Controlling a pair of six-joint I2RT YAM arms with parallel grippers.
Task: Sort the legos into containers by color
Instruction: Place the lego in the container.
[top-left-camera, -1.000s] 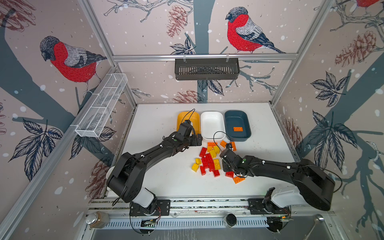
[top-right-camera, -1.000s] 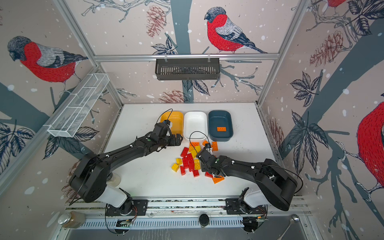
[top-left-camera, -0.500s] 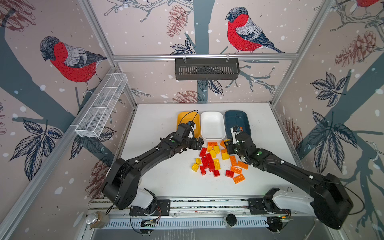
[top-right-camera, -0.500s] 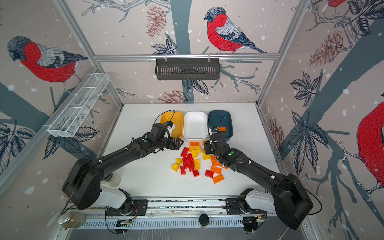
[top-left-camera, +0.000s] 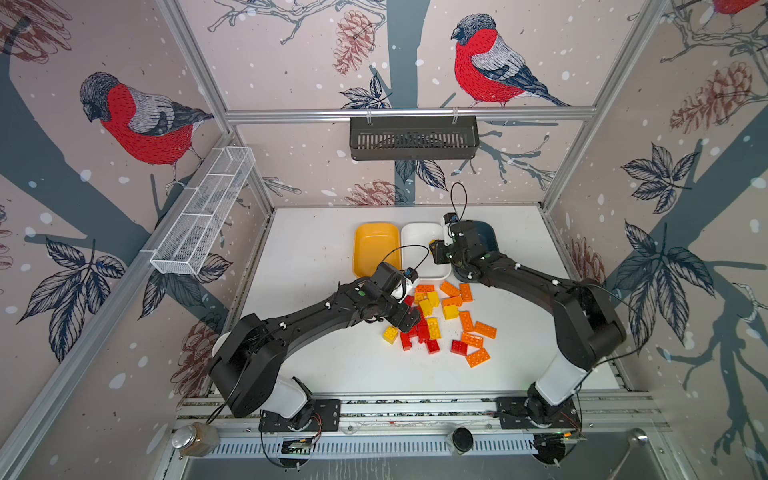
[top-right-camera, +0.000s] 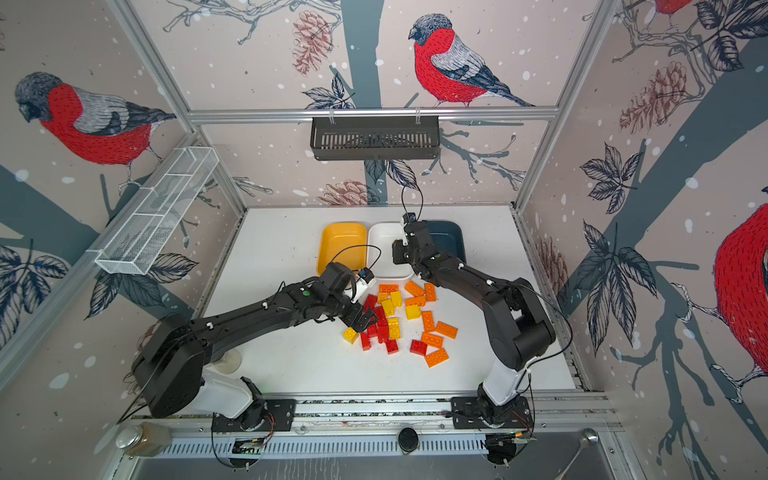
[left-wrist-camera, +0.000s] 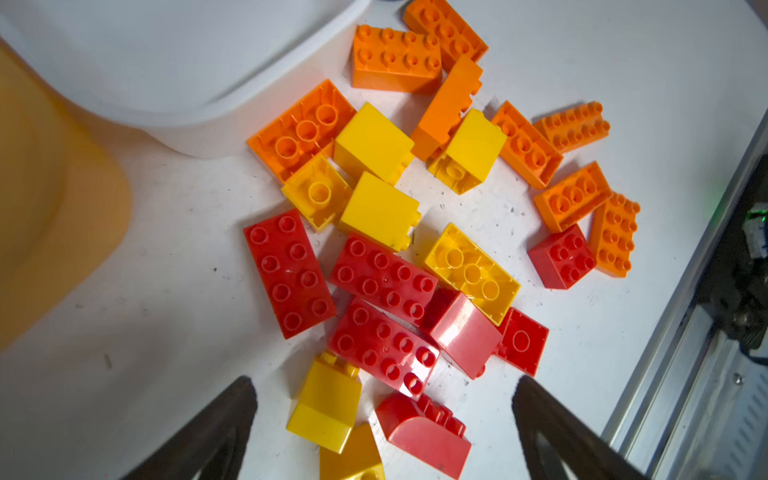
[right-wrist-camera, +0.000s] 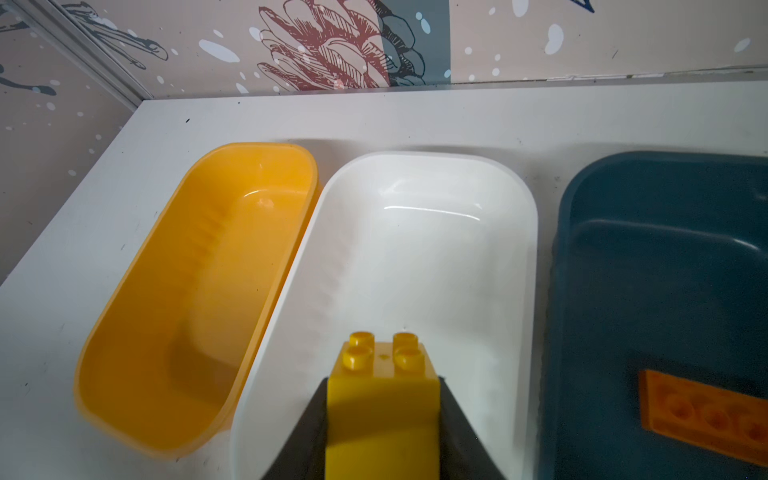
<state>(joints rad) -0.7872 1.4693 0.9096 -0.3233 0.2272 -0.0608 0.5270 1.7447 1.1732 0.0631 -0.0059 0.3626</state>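
Right wrist view: yellow lego (right-wrist-camera: 382, 415) pinched between both fingers of the right gripper (right-wrist-camera: 383, 386), studs pointing ahead, held over the near end of the white tray (right-wrist-camera: 415, 249). Flanking that, yellow-orange tray (right-wrist-camera: 199, 291) on one side, teal tray (right-wrist-camera: 648, 199) on the other with one orange lego (right-wrist-camera: 706, 415) lying inside. Spread wide and holding nothing, the left gripper (left-wrist-camera: 384, 382) poised above the loose pile of legos (top-left-camera: 432, 328) on the table (top-left-camera: 316, 257), just in front of the trays; possibly clear of every brick, though hard to judge.
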